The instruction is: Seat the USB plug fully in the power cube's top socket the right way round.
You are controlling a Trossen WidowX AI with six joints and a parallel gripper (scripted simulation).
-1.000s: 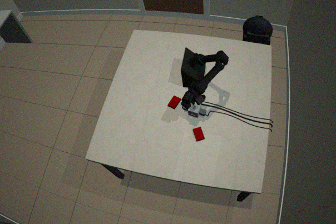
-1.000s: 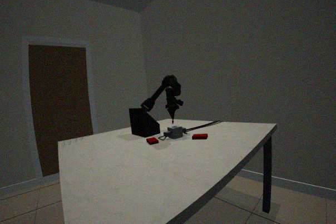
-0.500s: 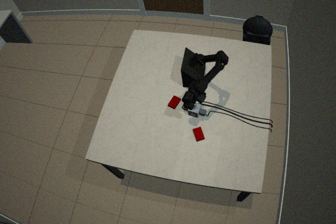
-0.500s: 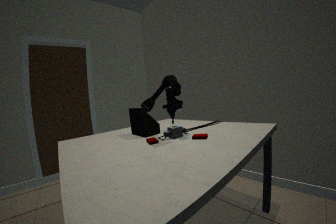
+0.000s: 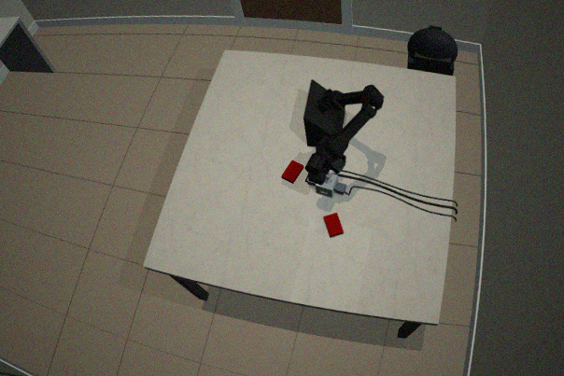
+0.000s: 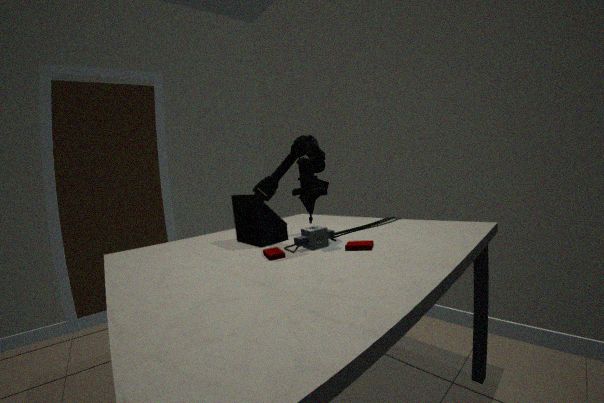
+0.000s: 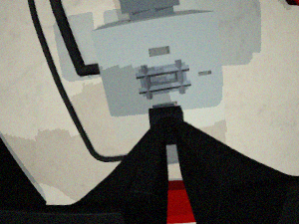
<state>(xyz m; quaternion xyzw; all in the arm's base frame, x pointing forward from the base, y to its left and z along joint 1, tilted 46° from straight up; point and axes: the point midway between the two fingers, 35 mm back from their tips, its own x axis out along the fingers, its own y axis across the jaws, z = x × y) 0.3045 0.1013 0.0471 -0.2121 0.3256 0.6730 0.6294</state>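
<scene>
Gripper (image 7: 166, 115) points straight down over the power cube (image 7: 126, 88), fingers nearly together and clamped on a small dark block, judged to be the USB plug (image 7: 166, 114). The plug sits right at the fingertips, lifted clear of the cube; in the exterior view the tip (image 6: 310, 219) hangs just above the cube's top (image 6: 314, 230) with a sliver of gap.

Key relation: the top socket (image 7: 162, 80), framed by grey bars, lies just ahead of the fingertips in the wrist view, so below and a touch forward of the plug. The socket's long axis runs along the finger line. Whether the plug's own orientation now matches cannot be told; it is too small and dark.

Judgement: next move needs a small forward shift, then a straight descent.

Around the gripper: cables (image 5: 401, 195) trail off to one side of the cube, one red block (image 5: 292, 171) close on the other side, a second red block (image 5: 333, 225) further out.
</scene>
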